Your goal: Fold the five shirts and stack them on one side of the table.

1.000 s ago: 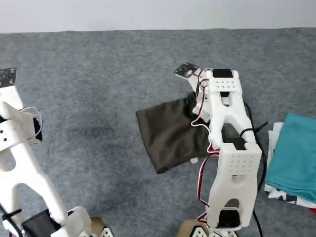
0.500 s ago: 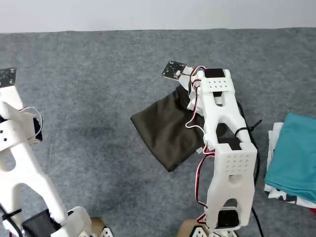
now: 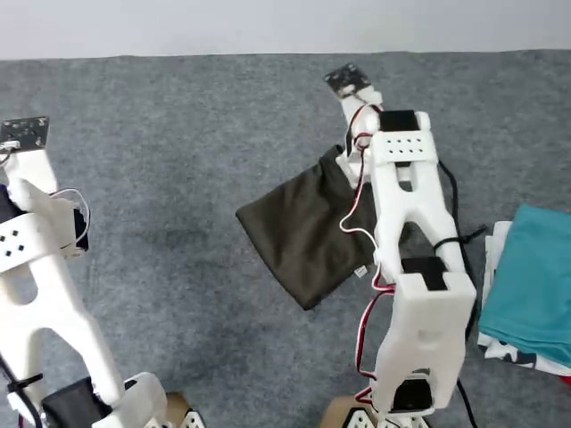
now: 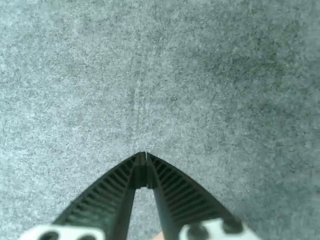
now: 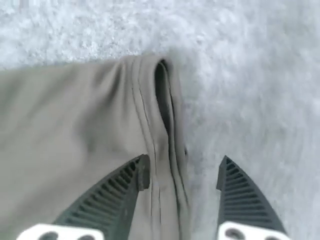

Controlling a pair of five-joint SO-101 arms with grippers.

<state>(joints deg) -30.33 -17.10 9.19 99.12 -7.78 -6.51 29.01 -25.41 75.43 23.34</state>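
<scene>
Dark shirt (image 3: 303,232): folded, mid-table; we judge it soft, light. Right end effector (image 5: 184,166) spread over its 1 o'clock edge; pinch layered fold there. Left end effector (image 4: 145,158) pressed together.

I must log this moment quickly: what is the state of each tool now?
Left tool: closed, holding nothing.
Right tool: open, over the edge of the dark brown shirt, not gripping it.

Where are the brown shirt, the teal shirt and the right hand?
brown shirt (image 3: 299,236), high view, middle of the cloth.
teal shirt (image 3: 531,272), high view, its top face.
right hand (image 5: 184,167), right wrist view, between the fingertips.
</scene>
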